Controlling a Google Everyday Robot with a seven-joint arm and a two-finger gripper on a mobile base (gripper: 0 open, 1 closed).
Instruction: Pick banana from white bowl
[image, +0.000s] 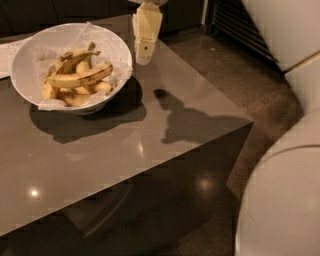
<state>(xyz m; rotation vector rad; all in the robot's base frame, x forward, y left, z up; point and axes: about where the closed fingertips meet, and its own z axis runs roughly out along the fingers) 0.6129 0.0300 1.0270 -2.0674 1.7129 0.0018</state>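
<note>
The white bowl (30, 55), lined with crumpled white paper, stands at the table's far left. The long speckled banana (80, 78) lies across the top of several shorter yellow bananas inside it. My gripper (144, 59) hangs point-down above the table just to the right of the bowl's rim, a little beyond it. It holds nothing. It is apart from the banana and does not touch the bowl.
The dark glossy table (125, 150) has its right corner near the middle right of the view. A dark slatted panel (240, 35) stands beyond on the right. White parts of my body (285, 200) fill the lower right. White paper (6, 55) lies left of the bowl.
</note>
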